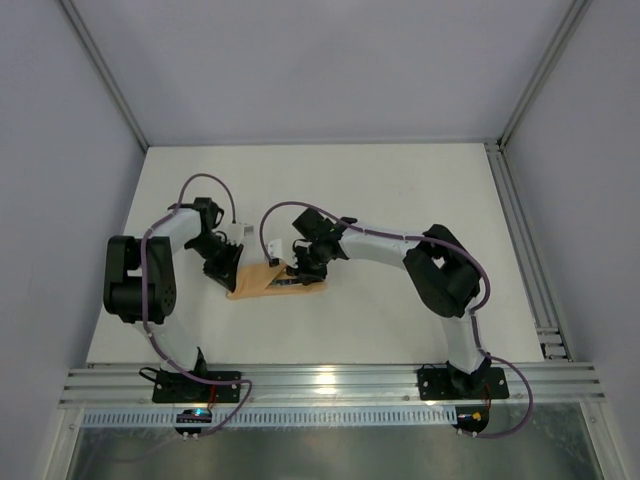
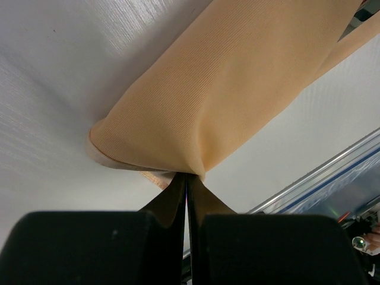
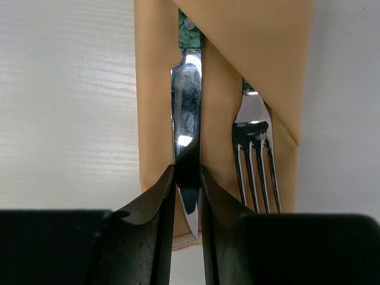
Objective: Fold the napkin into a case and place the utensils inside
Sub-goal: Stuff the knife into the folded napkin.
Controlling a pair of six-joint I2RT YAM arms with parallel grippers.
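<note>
The peach-orange napkin (image 1: pixel 262 281) lies folded into a narrow case (image 3: pixel 155 89) on the white table between both arms. Under its diagonal flap (image 3: pixel 255 41) sit the utensils. The knife (image 3: pixel 187 107) shows its silver blade and a bit of green handle. Of the fork (image 3: pixel 254 139) only the tines and neck show. My right gripper (image 3: pixel 189 171) is shut on the knife blade near its tip. At the case's left end, my left gripper (image 2: pixel 187 177) is shut on a pinch of the napkin (image 2: pixel 225 89), which rises into a small peak there.
Grey enclosure walls stand close on the left, right and back. An aluminium rail (image 1: pixel 330 385) runs along the table's near edge, where both arm bases are bolted. Cables loop above each wrist.
</note>
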